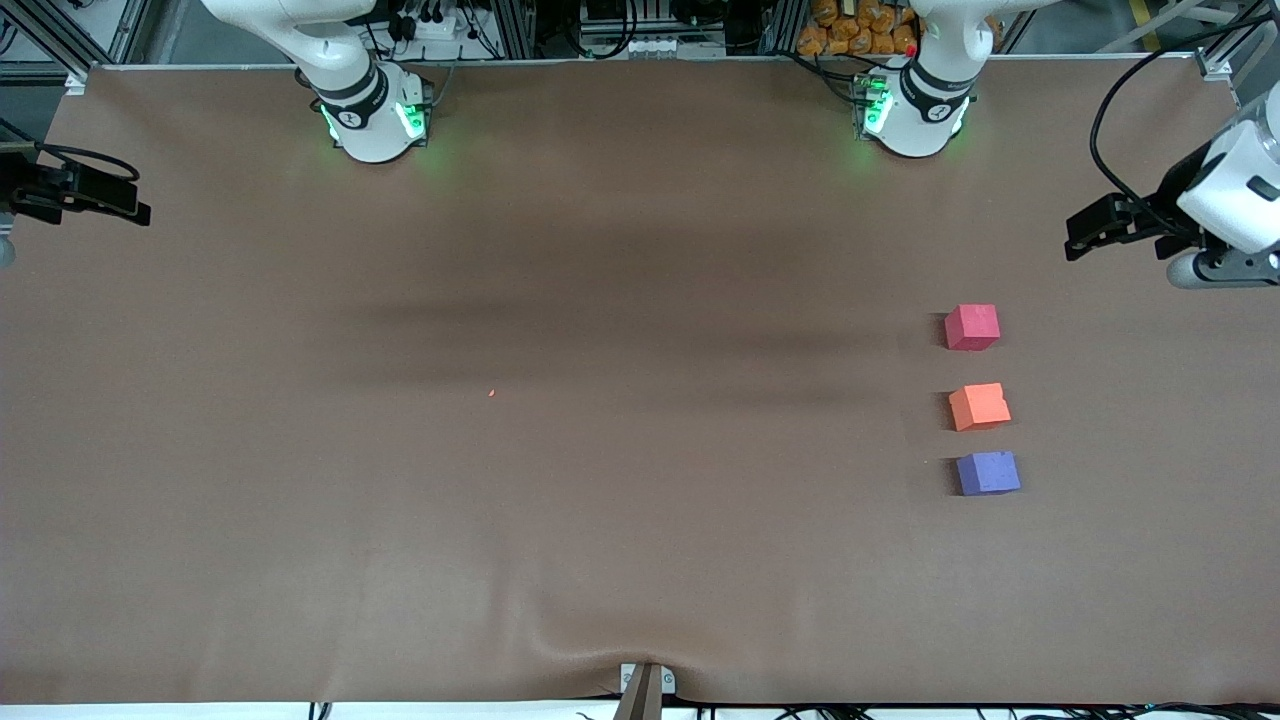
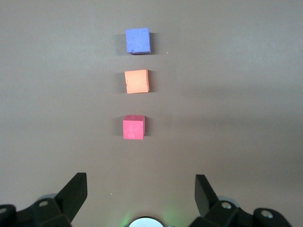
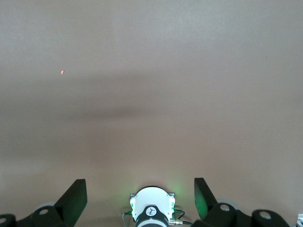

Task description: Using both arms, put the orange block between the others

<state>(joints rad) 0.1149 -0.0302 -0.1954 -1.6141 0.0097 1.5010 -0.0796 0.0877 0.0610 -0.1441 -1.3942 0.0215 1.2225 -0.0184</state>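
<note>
Front view, nearest first: purple block (image 1: 988, 473), orange block (image 1: 979, 406) between it and the red block (image 1: 972, 327) on the tabletop (image 1: 600, 500). It looks light, soft foam; pinch opposite flat sides gently. Left claw (image 2: 141, 189) and right claw (image 3: 140, 189) hang wide, empty, at the table's ends.

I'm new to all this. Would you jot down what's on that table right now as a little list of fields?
table: brown cloth-covered surface
orange block: sits between the other two cubes, in a line, apart from both
pinkish-red cube: farthest from the front camera
purple-blue cube: nearest to the front camera
left gripper: open, empty, up in the air at the left arm's end of the table
right gripper: open, empty, over bare table at the right arm's end
small orange speck: near the table's middle
</note>
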